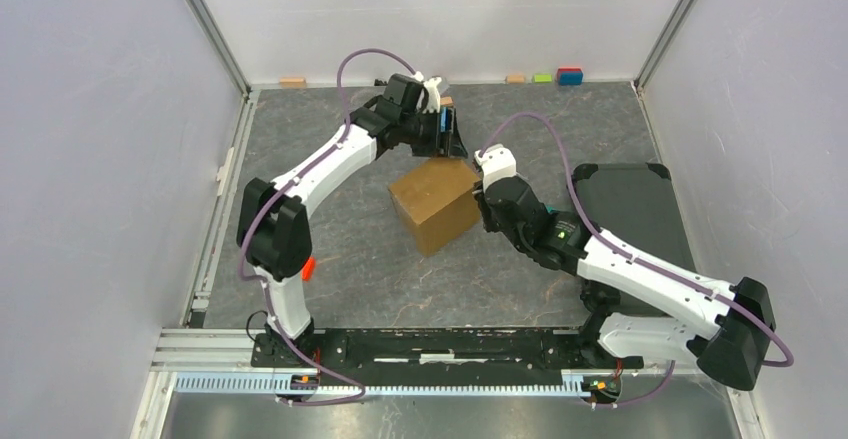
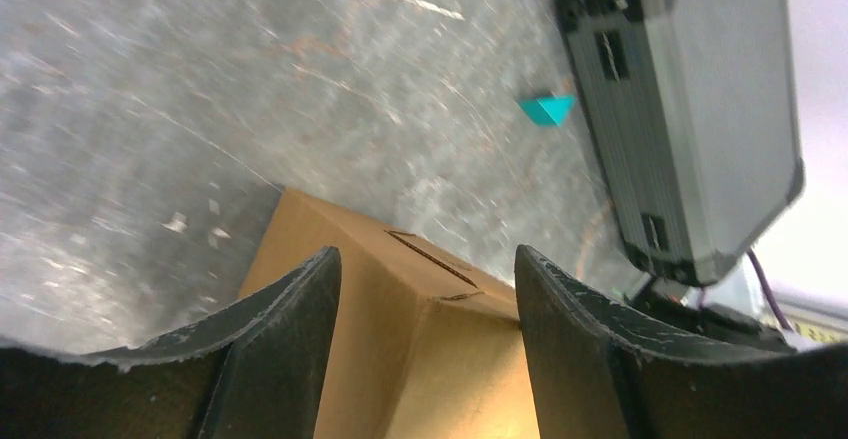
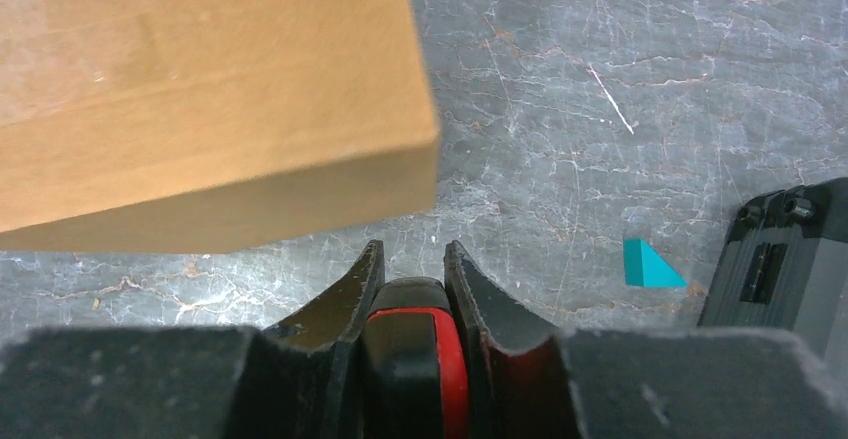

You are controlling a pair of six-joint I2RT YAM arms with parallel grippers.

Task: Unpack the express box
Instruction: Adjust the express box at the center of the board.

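The express box (image 1: 435, 202) is a plain brown carton standing closed at the table's middle. My left gripper (image 1: 452, 139) grips it at its far edge. In the left wrist view the box (image 2: 400, 339) lies below and between the spread fingers of that gripper (image 2: 425, 251), which press on it from both sides. My right gripper (image 1: 479, 195) is at the box's right side. In the right wrist view it (image 3: 414, 249) is shut on a black and red object (image 3: 425, 344), with the box (image 3: 200, 89) just ahead at upper left.
A flat black case (image 1: 625, 214) lies at the right, also seen from both wrists (image 2: 690, 109) (image 3: 790, 259). A small teal triangular block (image 3: 650, 264) (image 2: 547, 109) lies on the table beside it. Small blocks (image 1: 555, 77) line the back wall.
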